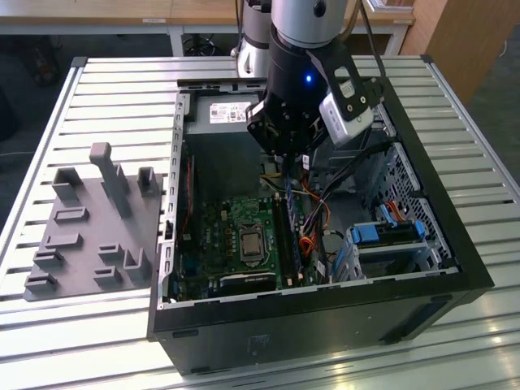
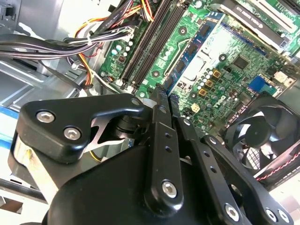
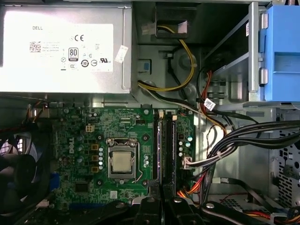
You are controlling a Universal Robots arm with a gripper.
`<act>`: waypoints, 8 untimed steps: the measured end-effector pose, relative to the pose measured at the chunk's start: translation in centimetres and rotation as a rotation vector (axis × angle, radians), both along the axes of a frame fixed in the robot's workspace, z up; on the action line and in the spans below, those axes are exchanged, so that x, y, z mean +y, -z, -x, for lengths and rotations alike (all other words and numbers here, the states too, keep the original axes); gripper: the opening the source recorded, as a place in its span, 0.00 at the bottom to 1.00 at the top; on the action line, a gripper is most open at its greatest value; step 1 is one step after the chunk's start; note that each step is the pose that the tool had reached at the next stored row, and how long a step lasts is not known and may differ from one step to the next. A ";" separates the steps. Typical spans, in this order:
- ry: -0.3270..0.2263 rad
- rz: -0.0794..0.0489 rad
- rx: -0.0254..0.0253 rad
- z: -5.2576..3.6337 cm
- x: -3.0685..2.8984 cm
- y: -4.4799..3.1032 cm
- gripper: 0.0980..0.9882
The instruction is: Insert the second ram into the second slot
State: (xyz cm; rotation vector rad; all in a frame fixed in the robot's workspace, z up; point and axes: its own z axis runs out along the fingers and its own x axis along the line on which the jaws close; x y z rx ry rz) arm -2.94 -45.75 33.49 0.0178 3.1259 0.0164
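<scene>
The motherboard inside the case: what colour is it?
The motherboard is green; clearest in the first wrist view.

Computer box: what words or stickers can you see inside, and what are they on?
Power supply: big white label with a short name, round marks and a code square; fine print too small to read.
White tag at its edge: too blurred to read.
Motherboard: tiny white print, unreadable.
</scene>
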 end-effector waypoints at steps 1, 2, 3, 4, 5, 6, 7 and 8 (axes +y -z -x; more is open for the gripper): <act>0.000 0.000 0.0000 0.00 0.00 0.07 0.04; 0.000 0.000 0.0001 0.00 0.00 0.13 0.04; -0.001 0.000 0.0000 0.00 0.00 0.21 0.04; -0.001 0.000 0.0000 0.00 0.00 0.28 0.04; -0.001 0.000 0.0000 0.00 0.00 0.35 0.04; -0.001 0.000 0.0000 0.00 0.00 0.41 0.04; -0.001 0.000 0.0000 0.00 0.00 0.46 0.04; -0.001 0.000 0.0000 0.00 0.00 0.51 0.04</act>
